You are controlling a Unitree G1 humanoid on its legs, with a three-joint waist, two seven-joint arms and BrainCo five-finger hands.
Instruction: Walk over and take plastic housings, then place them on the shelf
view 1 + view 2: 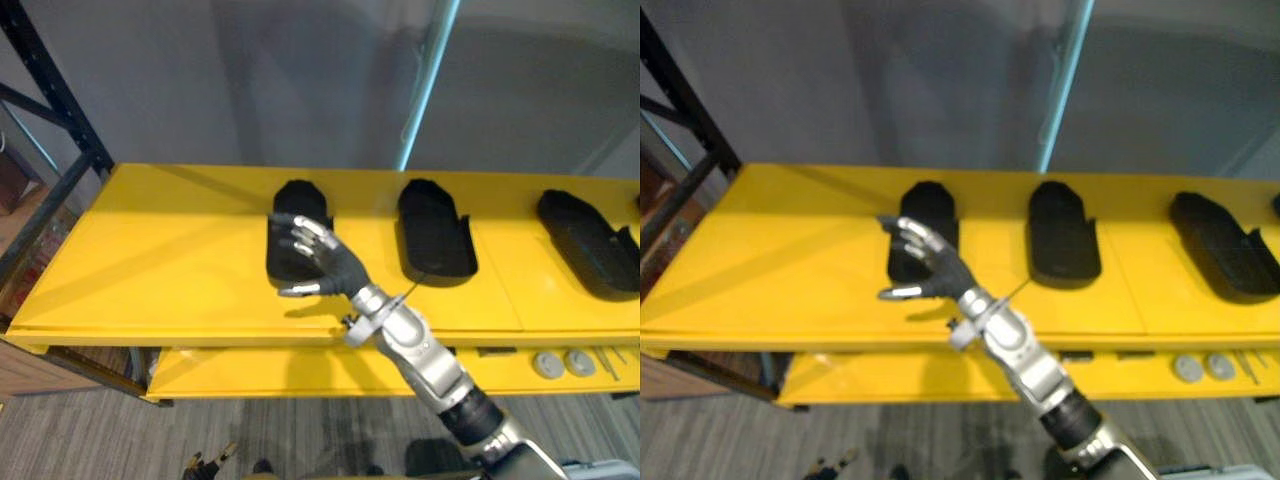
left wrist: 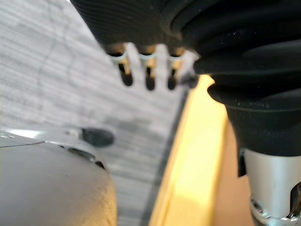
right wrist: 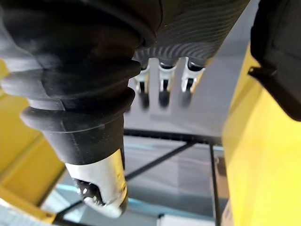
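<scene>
Three black, shallow, long-oval housings lying flat in a row on the yellow shelf (image 1: 150,260), well apart from one another: left housing (image 1: 300,200) partly hidden, middle housing (image 1: 435,232) open side up and straight front to back, right housing (image 1: 585,243) turned at an angle.

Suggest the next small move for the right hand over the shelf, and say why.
Probably draw the right hand back toward the robot, clear of the shelf. Its fingers are open and hold nothing. The leftmost housing by its fingers lies flat on the shelf, in line with two other housings, so the placing looks done.
</scene>
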